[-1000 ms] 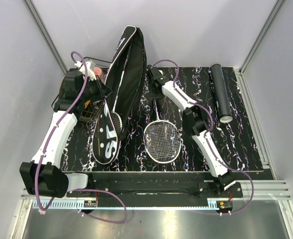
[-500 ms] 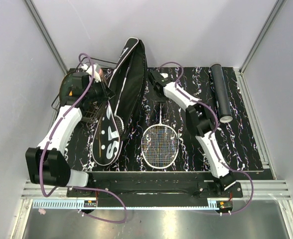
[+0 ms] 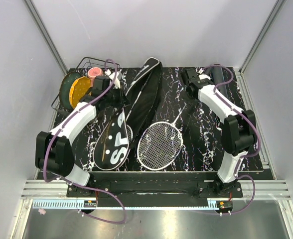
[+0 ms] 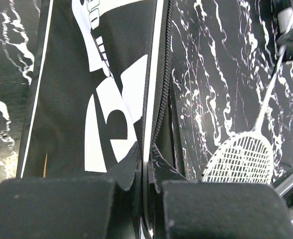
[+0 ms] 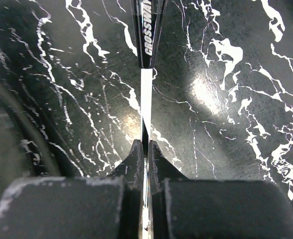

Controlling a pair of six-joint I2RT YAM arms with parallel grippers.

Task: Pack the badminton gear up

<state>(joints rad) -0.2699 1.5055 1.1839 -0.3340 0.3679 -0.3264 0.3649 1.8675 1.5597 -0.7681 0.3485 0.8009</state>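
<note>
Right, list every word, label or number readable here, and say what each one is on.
"CROSSWA", running off the frame's top edge: white letters on the racket shaft, right wrist view.
"S": big white letter on the black bag, top view. The bag's other big letters are folded or cropped and cannot be read.
No numbers or other labels are legible.

Brightly and evenly lit from overhead in the top view, with only soft, faint shadows on the marbled table (image 3: pixel 196 149). Hot white glare patches on its glossy top beside the racket shaft (image 5: pixel 146 94) in the right wrist view. Dark and blurred along the bottom of both wrist views, at the too-close fingers (image 4: pixel 52 209).
</note>
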